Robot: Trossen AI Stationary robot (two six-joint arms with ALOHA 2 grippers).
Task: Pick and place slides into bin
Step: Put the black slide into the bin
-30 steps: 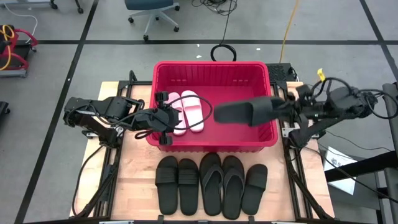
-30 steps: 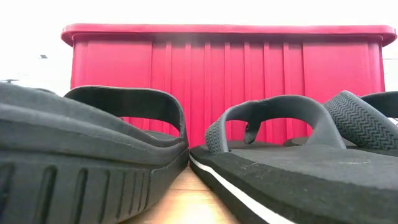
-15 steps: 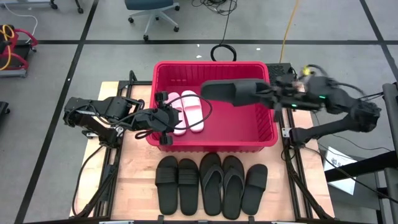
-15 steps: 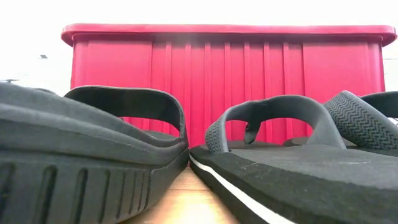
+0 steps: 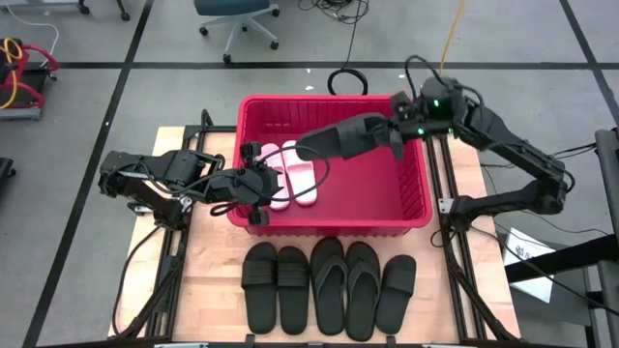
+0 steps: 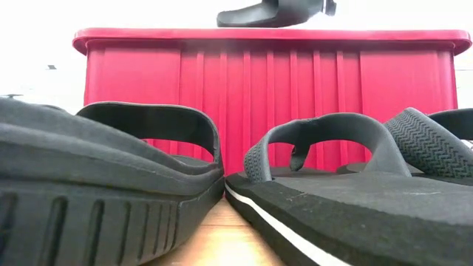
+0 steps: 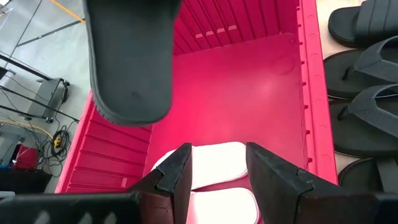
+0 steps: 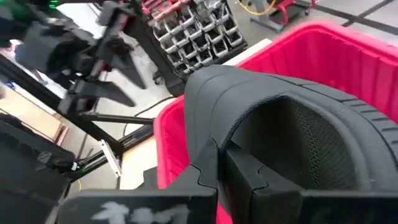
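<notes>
The red bin [image 5: 416,208] stands mid-table, with the white pair of slides [image 5: 292,174] lying in its left part. My right gripper [image 5: 397,138] is shut on a black wide-strap slide [image 5: 343,140], held above the bin's far half; it shows over the bin's rim in the low view [image 6: 273,13]. My left gripper [image 5: 263,186] is open and empty above the white slides [image 7: 214,158], just inside the bin's left wall. Several black slides [image 5: 329,285] lie sole down in a row on the table in front of the bin. My right gripper pinches the black slide at its strap [image 8: 214,134], at the strap's edge nearest the wrist, between its two fingers. The fingers come about level from the table's right side, along the slide. The slide is lifted clear and juts toward the table's left, roughly level.
The row of black sandals fills the low view's foreground [image 6: 111,177], in front of the bin's near wall [image 6: 273,96]. Bare wood shows left [image 5: 208,280] and right of the row. An office chair [image 5: 237,19] and cables are on the floor beyond the table.
My right gripper has come down and swung from the bin's right wall toward the table's far edge and left, carrying the black slide. The slide now hangs lower, over the bin's far middle, reaching toward the white pair.
</notes>
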